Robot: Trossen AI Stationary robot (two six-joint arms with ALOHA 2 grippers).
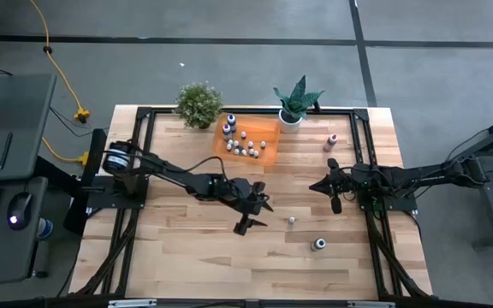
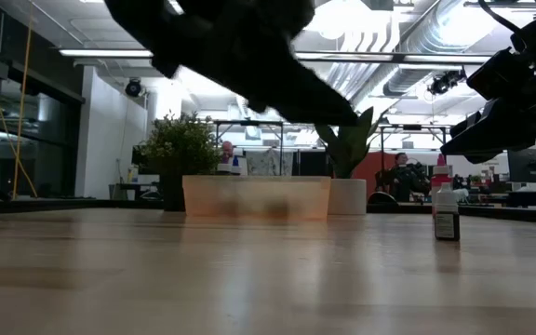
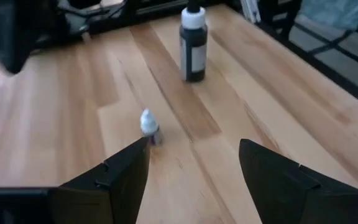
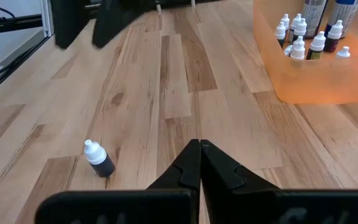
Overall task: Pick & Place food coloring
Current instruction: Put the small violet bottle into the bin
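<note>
left gripper (image 3: 191, 168) partly open, tiny bottle (image 3: 150, 126) just beside one finger.

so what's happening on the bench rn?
Food coloring sort in progress. Most bottles already stand in the orange tray between the two plants. The left gripper is mid-table, fingers open and empty, facing a tiny white-capped bottle on the wood, with a larger dark bottle beyond it. A pink bottle stands loose near the tray. The right gripper waits shut at the right side.

Bottles (image 2: 254, 198) inside the orange bin (image 2: 194, 186) show only as blurs in the low view.
</note>
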